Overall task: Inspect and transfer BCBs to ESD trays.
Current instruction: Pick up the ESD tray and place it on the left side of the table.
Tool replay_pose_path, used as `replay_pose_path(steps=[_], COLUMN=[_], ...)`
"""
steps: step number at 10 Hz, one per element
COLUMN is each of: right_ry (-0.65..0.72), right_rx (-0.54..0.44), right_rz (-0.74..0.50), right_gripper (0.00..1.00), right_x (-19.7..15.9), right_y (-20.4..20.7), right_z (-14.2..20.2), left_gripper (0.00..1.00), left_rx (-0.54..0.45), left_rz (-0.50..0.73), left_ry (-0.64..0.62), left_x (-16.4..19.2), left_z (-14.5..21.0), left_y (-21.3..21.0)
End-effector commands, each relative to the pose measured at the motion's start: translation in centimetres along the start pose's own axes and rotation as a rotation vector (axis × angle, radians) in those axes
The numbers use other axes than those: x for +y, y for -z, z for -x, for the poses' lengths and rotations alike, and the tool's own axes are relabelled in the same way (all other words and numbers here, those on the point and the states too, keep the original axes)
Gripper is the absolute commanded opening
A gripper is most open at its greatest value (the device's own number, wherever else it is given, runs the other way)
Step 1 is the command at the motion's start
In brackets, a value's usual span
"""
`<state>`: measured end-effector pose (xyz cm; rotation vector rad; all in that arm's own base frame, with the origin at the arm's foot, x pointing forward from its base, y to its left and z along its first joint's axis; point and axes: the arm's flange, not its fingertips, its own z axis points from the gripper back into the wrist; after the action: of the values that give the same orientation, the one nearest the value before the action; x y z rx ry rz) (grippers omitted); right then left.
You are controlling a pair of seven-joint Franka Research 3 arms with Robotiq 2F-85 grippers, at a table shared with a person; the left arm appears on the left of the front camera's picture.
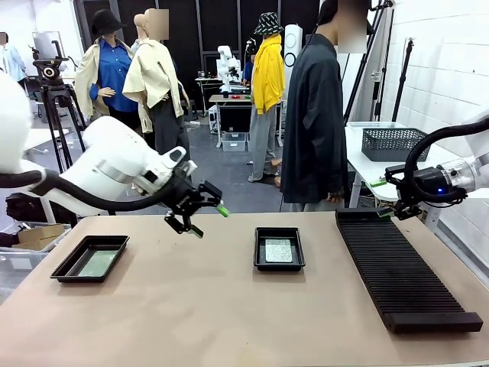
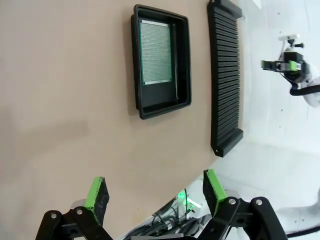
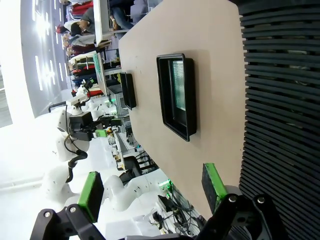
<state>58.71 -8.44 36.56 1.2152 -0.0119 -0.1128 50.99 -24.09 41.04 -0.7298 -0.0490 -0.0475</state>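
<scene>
black trays, green dotted boards

The table has a matt, smooth tan top. On it, the centre ESD tray is glossy black plastic, and the BCB inside shows a finely dotted green face. Left of that tray, a second ESD tray shines likewise; its board looks pale green, perhaps from glare. Right of the centre tray, the ribbed rack is duller black plastic.
</scene>
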Motion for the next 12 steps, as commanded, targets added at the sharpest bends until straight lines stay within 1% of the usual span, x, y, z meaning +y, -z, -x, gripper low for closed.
replay_pose_path(steps=[1,3,5,9,11,12], right_ry=[0.016,0.016,0.016,0.016,0.016,0.016], right_rx=[-0.007,-0.007,-0.007,-0.007,-0.007,-0.007], right_rz=[0.006,0.006,0.006,0.006,0.006,0.006], right_gripper=[1.0,1.0,1.0,1.0,1.0,1.0], right_x=[0.1,0.1,0.1,0.1,0.1,0.1], right_y=[0.2,0.2,0.2,0.2,0.2,0.2], right_z=[-0.1,-0.1,-0.1,-0.1,-0.1,-0.1], left_gripper=[1.0,1.0,1.0,1.0,1.0,1.0], left_rx=[0.008,0.015,-0.01,-0.008,-0.02,-0.028], left_rz=[-0.08,-0.124,-0.205,-0.283,-0.321,-0.341], left_ry=[-0.009,-0.013,-0.002,0.027,0.04,0.038], left_x=[-1.6,-2.7,-3.8,-5.3,-5.6,-5.7], left_z=[-2.3,-3.2,-4.1,-5.1,-5.5,-6.3], left_y=[2.4,5.4,8.4,13.3,15.0,15.9])
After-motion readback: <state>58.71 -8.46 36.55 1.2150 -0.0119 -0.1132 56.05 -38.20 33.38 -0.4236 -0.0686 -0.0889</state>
